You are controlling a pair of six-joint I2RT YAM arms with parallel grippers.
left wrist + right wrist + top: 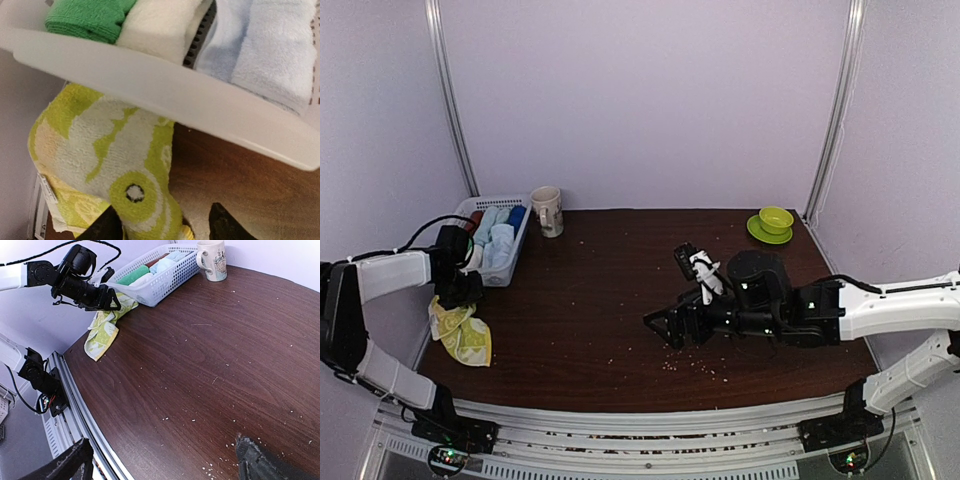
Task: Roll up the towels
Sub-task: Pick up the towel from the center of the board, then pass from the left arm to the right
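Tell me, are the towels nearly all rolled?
Done, it seems: a green towel, a cream towel and blue towels sit bundled in the basket. In hand: the left jaws straddle the yellow towel. Left: rolling it. The right jaws are open, empty.

Basket [519,252]: white, slatted, table's [620,300] far-left corner
Mug [548,211]: beside basket (printed)
Bowl [776,218]: green, on saucer [769,234], far-right

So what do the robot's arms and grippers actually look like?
The left arm and right arm are white links with black joints. A thin black cable loops off the left one. The left gripper and right gripper are black, each with two dark fingers.
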